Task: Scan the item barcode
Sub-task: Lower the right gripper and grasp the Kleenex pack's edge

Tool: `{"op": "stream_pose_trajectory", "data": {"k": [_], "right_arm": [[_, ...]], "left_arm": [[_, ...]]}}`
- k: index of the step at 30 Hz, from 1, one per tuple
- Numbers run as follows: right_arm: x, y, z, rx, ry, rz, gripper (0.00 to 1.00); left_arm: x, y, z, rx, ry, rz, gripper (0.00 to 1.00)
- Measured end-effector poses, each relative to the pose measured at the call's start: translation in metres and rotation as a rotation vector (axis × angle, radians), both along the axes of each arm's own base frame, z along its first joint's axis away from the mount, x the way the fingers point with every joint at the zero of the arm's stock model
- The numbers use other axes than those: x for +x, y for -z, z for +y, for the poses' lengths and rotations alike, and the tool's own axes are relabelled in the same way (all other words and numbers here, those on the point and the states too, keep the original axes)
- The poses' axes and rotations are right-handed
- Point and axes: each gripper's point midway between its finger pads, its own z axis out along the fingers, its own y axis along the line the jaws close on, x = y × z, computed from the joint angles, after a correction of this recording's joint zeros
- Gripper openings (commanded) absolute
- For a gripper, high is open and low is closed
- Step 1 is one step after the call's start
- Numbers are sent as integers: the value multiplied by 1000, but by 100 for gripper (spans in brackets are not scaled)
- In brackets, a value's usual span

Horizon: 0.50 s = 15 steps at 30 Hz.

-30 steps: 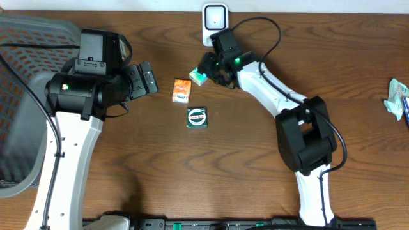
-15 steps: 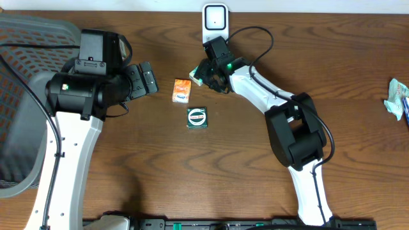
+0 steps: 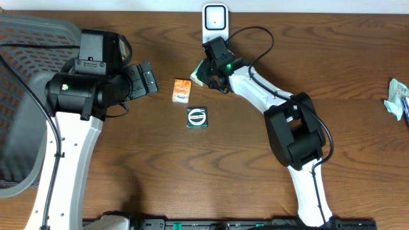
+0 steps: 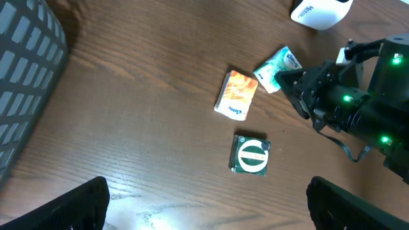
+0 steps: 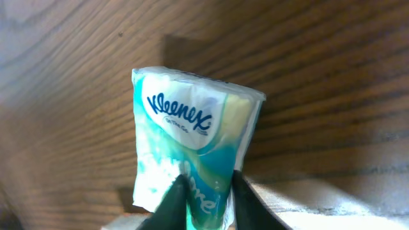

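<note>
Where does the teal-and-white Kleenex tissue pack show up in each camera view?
Overhead: teal-and-white Kleenex tissue pack upper centre, below the white scanner.
Left wrist: upper right, right of the orange packet.
Right wrist: centre of frame.
Shared landmark: the right gripper pinching one end of it, seen in all three views.

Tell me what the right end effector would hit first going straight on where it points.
Probably the table: beyond the Kleenex pack that the right end effector pinches, its wrist view shows only wood; depth is unclear.
</note>
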Motion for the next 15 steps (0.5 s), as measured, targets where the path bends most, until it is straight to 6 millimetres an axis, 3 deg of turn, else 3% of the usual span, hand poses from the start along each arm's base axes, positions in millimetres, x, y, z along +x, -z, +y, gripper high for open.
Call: {"op": "stream_pose_trajectory", "data": {"k": [15], "right_arm": [[-9,-4,8,78,-217,11,1]], "left_arm": [[0,0,0,0,0,0,98]]}}
